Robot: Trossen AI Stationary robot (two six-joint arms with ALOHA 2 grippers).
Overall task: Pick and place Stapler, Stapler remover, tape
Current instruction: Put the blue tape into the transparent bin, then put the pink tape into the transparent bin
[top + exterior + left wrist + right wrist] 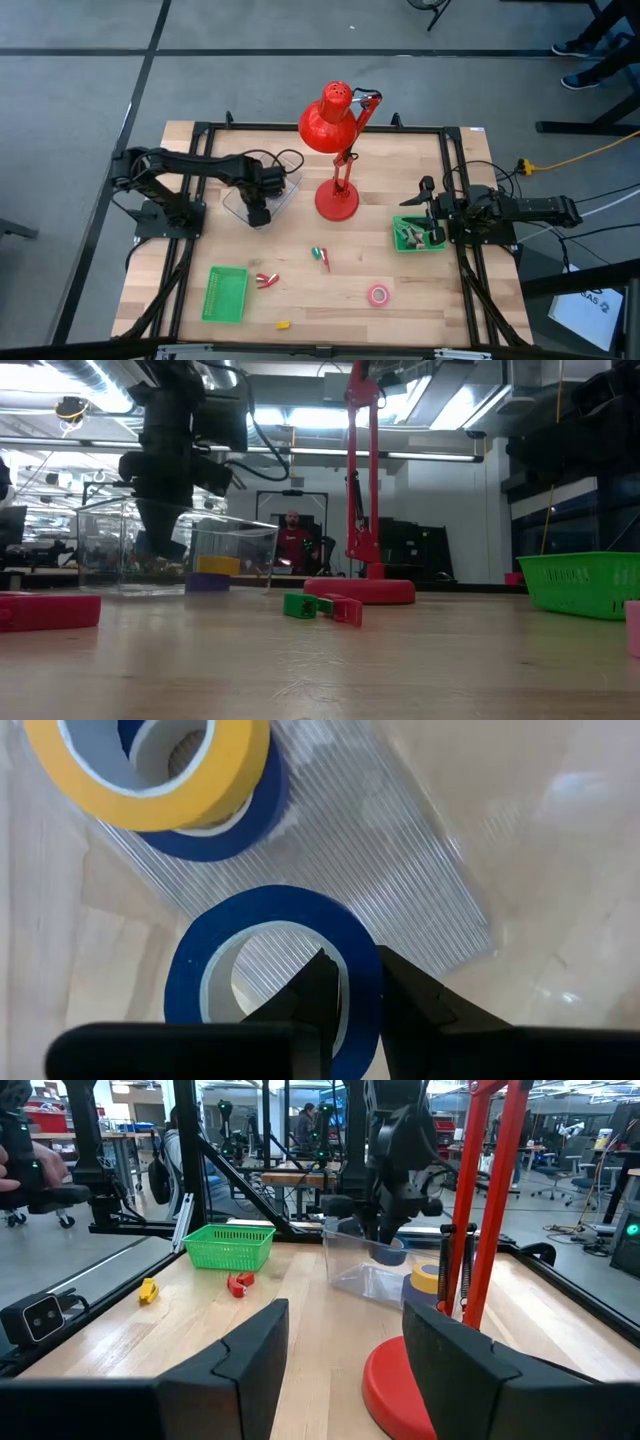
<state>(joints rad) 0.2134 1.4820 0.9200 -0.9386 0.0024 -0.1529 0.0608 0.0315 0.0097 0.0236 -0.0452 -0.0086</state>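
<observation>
My left gripper [258, 213] reaches down into a clear plastic container [283, 190] and is shut on a blue tape roll [275, 970]. Beside it a yellow roll [160, 770] lies on another blue roll [235, 825]. A pink roll [378, 295] lies flat on the table near the front. A small red and white piece [266, 280] and a green and red piece [320, 255] lie between the lamp and the near edge. My right gripper [345, 1360] is open over the right green basket [400, 243], touching nothing. My left gripper pinches the blue roll's wall [362, 982], with one finger [318, 988] inside the ring and the other [415, 1002] outside. The fingers come from above, pointing down. The roll lies level over the container's ridged floor; whether it rests on it I cannot tell.
A red desk lamp [337, 200] stands mid-table, its head toward the far edge. A second green basket [225, 293] sits near the front left, and a small yellow piece [283, 325] lies by the near edge. The right basket holds dark items [410, 236]. A black frame [200, 130] rims the table.
</observation>
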